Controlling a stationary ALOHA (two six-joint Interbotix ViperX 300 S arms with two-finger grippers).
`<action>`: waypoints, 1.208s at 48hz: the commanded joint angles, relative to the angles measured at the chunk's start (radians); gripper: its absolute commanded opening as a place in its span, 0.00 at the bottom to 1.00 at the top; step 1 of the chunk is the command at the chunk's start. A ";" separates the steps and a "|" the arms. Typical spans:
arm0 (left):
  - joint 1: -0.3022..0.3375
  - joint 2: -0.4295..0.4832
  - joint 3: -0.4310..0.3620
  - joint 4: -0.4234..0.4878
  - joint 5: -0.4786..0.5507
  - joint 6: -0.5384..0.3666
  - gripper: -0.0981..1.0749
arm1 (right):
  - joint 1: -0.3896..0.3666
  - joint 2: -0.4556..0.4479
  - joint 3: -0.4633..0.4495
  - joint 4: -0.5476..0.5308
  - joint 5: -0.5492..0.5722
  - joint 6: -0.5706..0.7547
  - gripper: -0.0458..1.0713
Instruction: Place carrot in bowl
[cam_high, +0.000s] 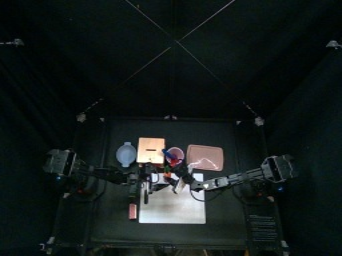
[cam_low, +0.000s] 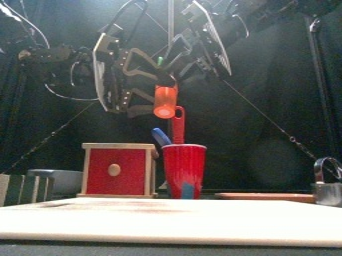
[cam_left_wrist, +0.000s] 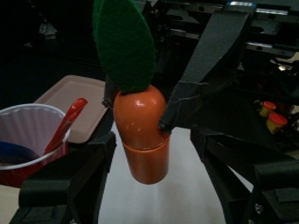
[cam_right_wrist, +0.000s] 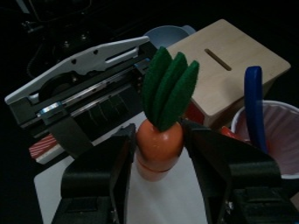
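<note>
The carrot (cam_low: 167, 100) is orange with green leaves (cam_left_wrist: 122, 44) and hangs in the air above the red cup (cam_low: 185, 168). My right gripper (cam_right_wrist: 158, 162) is shut on the carrot (cam_right_wrist: 158, 144), its two jaws pressed against the orange body. My left gripper (cam_left_wrist: 146, 171) stands wide open around the lower part of the carrot (cam_left_wrist: 142, 122), its jaws apart from it on both sides. The pale blue bowl (cam_high: 126, 153) sits at the table's back left, also seen as bowl (cam_right_wrist: 176, 35) past the wooden box.
A wooden box (cam_right_wrist: 228, 66) with a red front (cam_low: 120, 168) stands beside the red cup (cam_right_wrist: 277, 131), which holds a blue spoon (cam_right_wrist: 253, 96). A pink plate (cam_high: 205, 157) lies at the back right. A white sheet (cam_high: 171, 205) covers the table's front middle.
</note>
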 joint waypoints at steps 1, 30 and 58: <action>0.000 -0.006 -0.023 0.000 -0.011 0.002 0.93 | -0.003 -0.023 -0.026 -0.005 0.002 -0.002 0.51; 0.005 0.049 -0.066 0.000 -0.011 0.008 0.83 | 0.002 -0.020 -0.034 -0.008 0.002 -0.003 0.51; 0.006 0.029 -0.058 0.000 -0.009 0.008 0.54 | 0.003 -0.021 -0.026 -0.009 0.002 -0.012 0.58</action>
